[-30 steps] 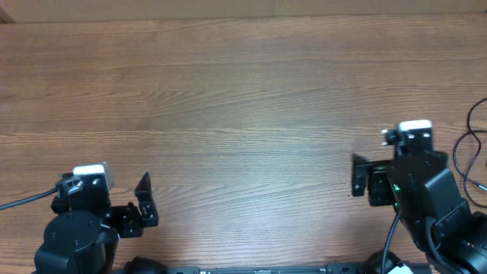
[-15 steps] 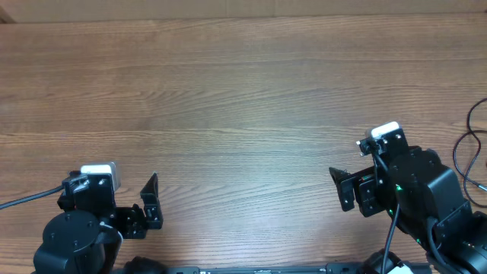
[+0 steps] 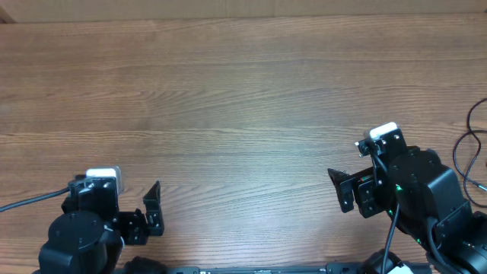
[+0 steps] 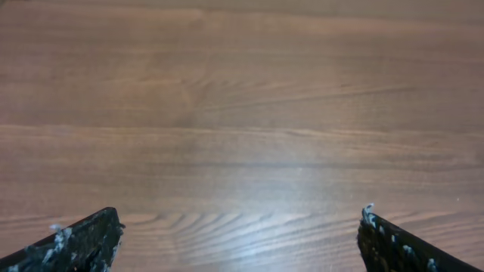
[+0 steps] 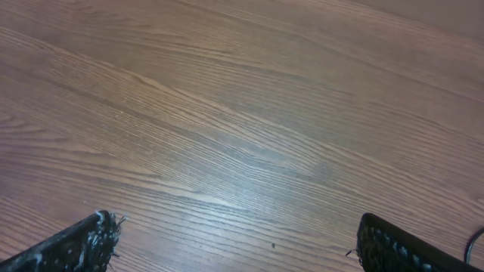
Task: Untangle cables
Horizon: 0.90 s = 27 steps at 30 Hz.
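The left fingers (image 4: 83, 243) stand spread wide and hold nothing, high over the bare wood grain of the bench (image 3: 243, 99) near its front edge. The right fingers (image 5: 393, 245) are spread just as wide and also empty. The cables (image 3: 456, 149), thin black loops, lie at the bench's right edge, just beside the right arm (image 3: 426, 198) and apart from both sets of fingers.

Wide-apart jaws above wooden table (image 5: 227, 113)
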{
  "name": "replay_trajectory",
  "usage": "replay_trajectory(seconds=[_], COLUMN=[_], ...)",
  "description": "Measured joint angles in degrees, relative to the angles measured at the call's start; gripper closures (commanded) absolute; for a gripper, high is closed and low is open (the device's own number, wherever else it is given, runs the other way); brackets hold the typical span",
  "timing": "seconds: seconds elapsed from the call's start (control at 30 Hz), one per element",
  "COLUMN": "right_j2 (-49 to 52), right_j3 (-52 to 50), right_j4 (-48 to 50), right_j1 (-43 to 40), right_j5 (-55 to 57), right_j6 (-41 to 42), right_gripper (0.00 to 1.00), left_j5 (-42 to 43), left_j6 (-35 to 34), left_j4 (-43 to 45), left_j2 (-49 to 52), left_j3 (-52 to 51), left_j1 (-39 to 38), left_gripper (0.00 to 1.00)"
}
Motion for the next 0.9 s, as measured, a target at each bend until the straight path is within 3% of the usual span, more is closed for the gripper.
replay_trajectory(seconds=[0.2,0.3,0.53,0.7,0.9], right_j2=[0.0,0.0,0.0,0.0,0.0], right_j3=[0.0,0.0,0.0,0.0,-0.1], right_j4=[0.0,0.0,0.0,0.0,0.0], right_j1=[0.0,0.0,0.0,0.0,0.0], right_j5=[0.0,0.0,0.0,0.0,0.0], right_j6=[0.0,0.0,0.0,0.0,-0.1], right_gripper=[0.00,0.00,0.00,0.00,0.00], left_j5=[0.0,-0.1,-0.8,-1.1,-1.1], left_j6=[-0.3,-0.4,-0.4,-0.4,-0.5], left_j4=[-4.0,-0.9,18.6,36.1,60.0], left_j2=[0.0,-1.1,-13.2,-21.3,-24.0], left_j3=[-0.1,-0.6,-7.6,-19.1,-34.3], left_j1=[0.0,0.5,5.3,10.2,14.5], left_gripper=[0.01,0.01,0.00,0.00,0.00])
